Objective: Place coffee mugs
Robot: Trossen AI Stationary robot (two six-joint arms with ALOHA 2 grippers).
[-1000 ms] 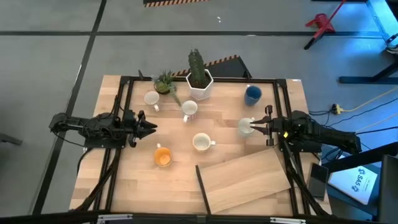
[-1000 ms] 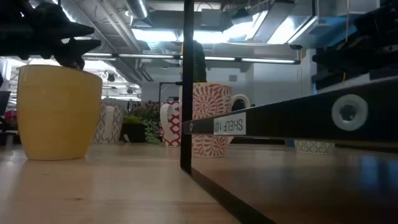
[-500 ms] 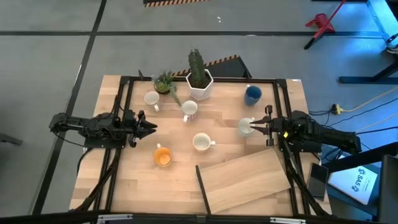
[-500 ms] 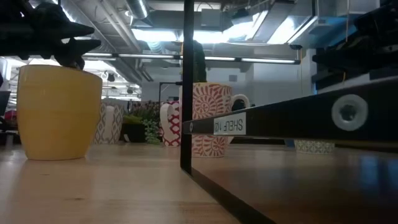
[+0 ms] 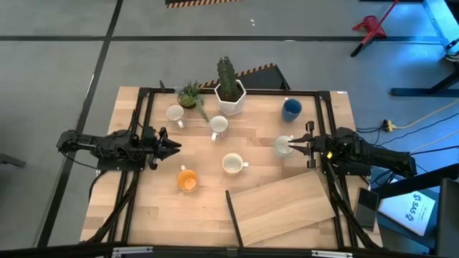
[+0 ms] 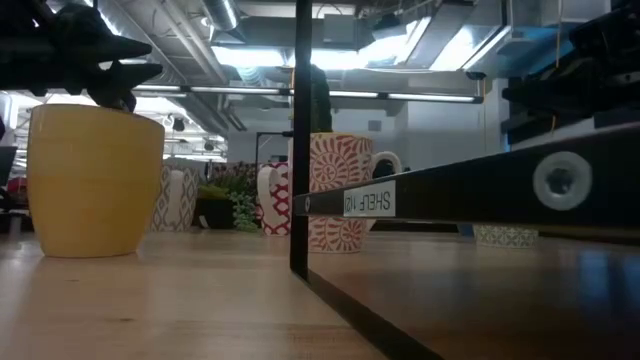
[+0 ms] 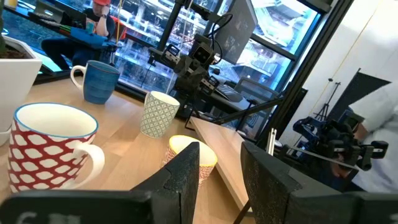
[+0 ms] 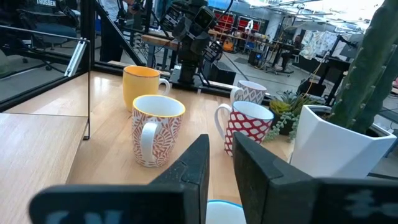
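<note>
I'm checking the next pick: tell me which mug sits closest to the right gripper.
The pale mug at the table's right side, just below the dark blue mug. It sits right at the right gripper fingertips; every other mug stands clearly farther off.

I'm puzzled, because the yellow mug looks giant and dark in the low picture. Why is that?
In the low view the orange mug stands right by the camera, so it looks huge, and the bright ceiling lights shine from behind, leaving its near side in shadow. In the high view the table is lit evenly from above, with only soft shadows.
</note>
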